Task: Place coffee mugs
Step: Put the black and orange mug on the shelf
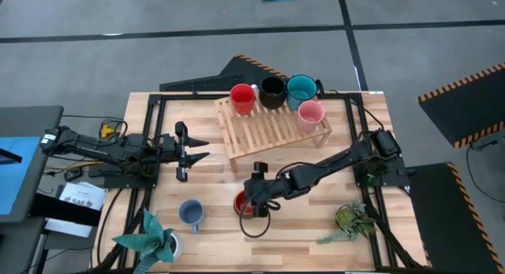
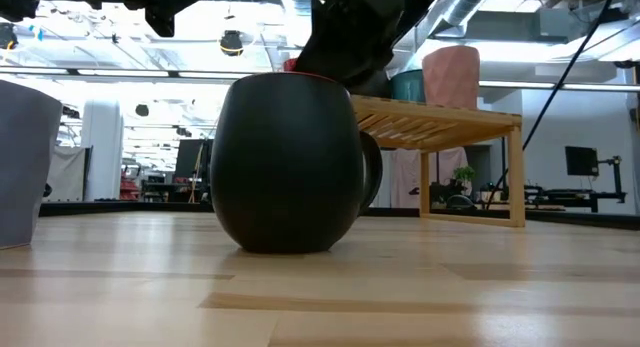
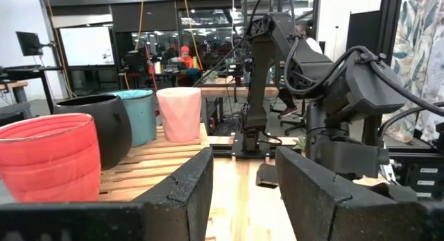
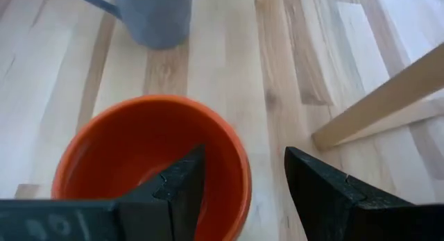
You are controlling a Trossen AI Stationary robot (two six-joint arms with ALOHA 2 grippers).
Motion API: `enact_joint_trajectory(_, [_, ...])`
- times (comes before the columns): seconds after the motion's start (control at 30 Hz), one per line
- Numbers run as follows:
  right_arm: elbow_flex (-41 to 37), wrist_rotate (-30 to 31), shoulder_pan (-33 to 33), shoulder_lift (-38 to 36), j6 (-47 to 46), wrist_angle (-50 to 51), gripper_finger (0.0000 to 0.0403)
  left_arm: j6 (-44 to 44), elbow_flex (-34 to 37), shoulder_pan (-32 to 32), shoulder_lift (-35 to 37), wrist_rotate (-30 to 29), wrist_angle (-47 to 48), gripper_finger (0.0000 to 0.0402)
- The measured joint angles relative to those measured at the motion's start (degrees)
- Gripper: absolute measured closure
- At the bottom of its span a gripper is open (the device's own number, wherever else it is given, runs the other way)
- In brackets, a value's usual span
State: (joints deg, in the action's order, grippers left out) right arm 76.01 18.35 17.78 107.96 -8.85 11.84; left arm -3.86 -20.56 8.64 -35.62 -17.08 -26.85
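An orange-red mug stands upright on the table near its near edge; in the low view it shows dark with a red rim. My right gripper is open above it, pointing down. One finger is inside the mug and one outside, and the rim runs between them. A light blue mug stands to its left. The red, black, teal and pink mugs stand on a wooden slatted rack. My left gripper hovers open, left of the rack.
Potted green plants stand at the near left and near right corners. The rack's leg is close to my right gripper on the far side. Bare wood lies between the rack and the two mugs on the table.
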Motion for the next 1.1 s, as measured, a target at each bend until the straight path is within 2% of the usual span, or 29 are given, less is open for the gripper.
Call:
enact_joint_trajectory(0.3, [0.0,-0.7,0.0,0.1,-3.4,6.5,0.018,0.1,0.0,0.0,0.0,0.0,0.0,0.0258])
enact_joint_trajectory(0.57, [0.0,-3.2,-0.3,0.1,-3.3,6.1,0.0191,0.2,0.0,0.0,0.0,0.0,0.0,0.0258])
enact_joint_trajectory(0.7, [0.0,-3.4,-0.7,0.1,-3.3,6.2,0.0238,0.2,0.0,0.0,0.0,0.0,0.0,0.0258])
enact_joint_trajectory(0.9, [0.0,-3.3,-1.4,0.1,-2.3,6.6,0.0361,0.2,0.0,0.0,0.0,0.0,0.0,0.0258])
enact_joint_trajectory(1.1, [-0.2,-5.1,-1.0,-1.7,-0.1,8.7,0.0362,0.2,0.0,0.0,0.0,0.0,0.5,0.0258])
